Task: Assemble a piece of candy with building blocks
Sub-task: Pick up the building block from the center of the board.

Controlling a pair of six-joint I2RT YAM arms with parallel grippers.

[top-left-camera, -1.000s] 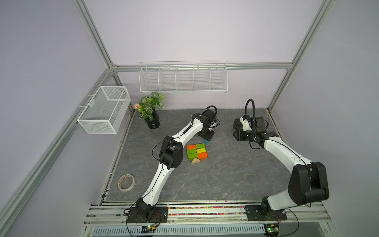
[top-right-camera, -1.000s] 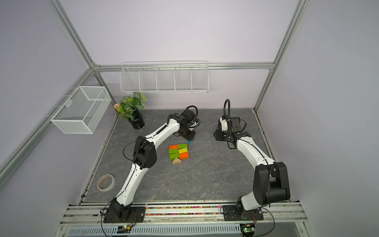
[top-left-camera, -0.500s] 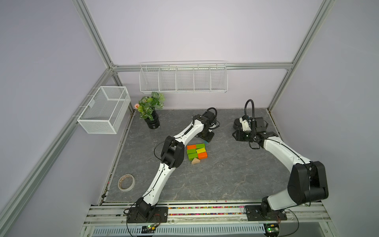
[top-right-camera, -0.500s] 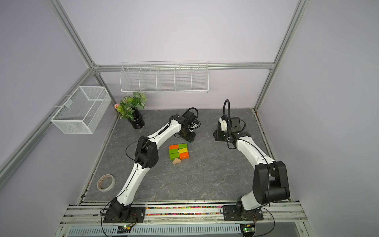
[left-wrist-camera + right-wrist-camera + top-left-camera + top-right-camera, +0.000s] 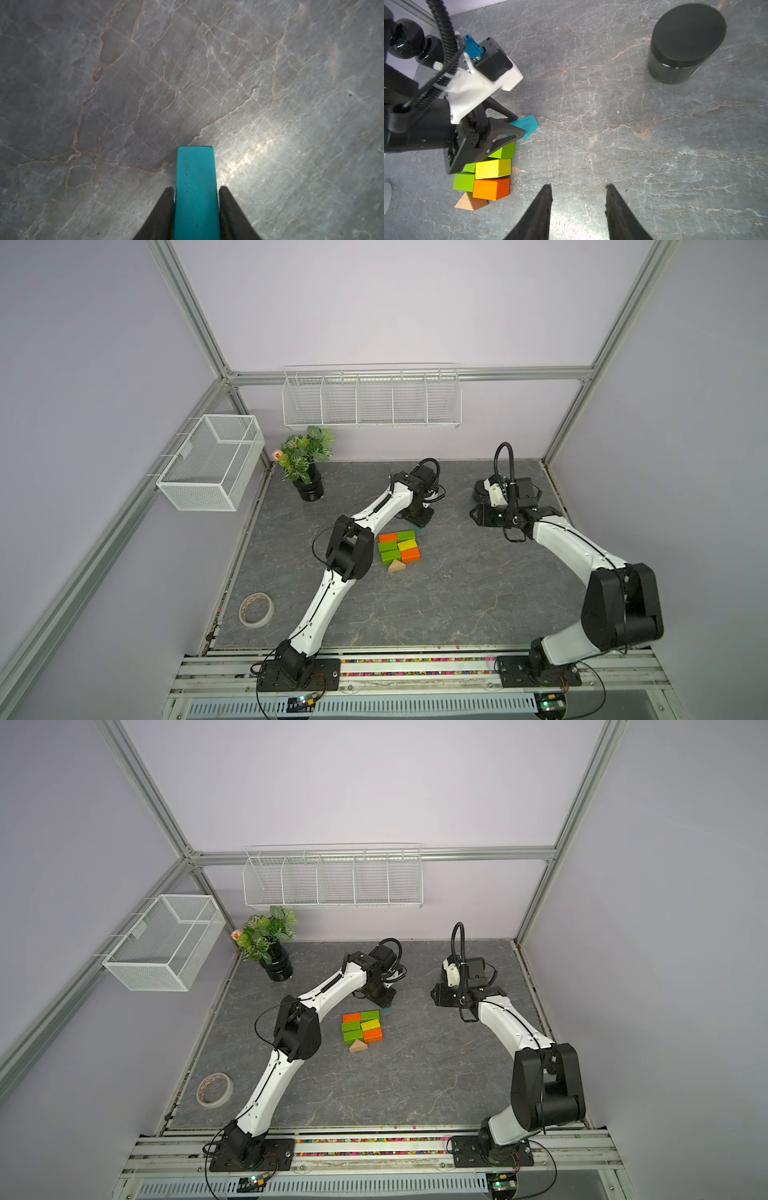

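Observation:
Green, orange and yellow building blocks lie packed in a flat rectangle (image 5: 398, 546) (image 5: 361, 1026) at mid-table, with a tan triangle (image 5: 397, 566) (image 5: 469, 202) at its near end. My left gripper (image 5: 419, 521) (image 5: 196, 188) is shut on the teal triangle (image 5: 196, 197) (image 5: 528, 124), low over the table just beyond the rectangle's far end. Whether the teal block touches the green brick (image 5: 505, 151) I cannot tell. My right gripper (image 5: 578, 187) (image 5: 482, 516) stands open and empty, to the right of the blocks.
A black round jar (image 5: 683, 43) stands behind the right gripper. A potted plant (image 5: 309, 485) sits at the back left and a tape roll (image 5: 256, 610) at the front left. A wire basket (image 5: 212, 462) and a wire shelf (image 5: 372, 400) hang on the walls.
My left gripper has come down over the teal triangle and its jaws have closed onto it. The right arm has barely moved.

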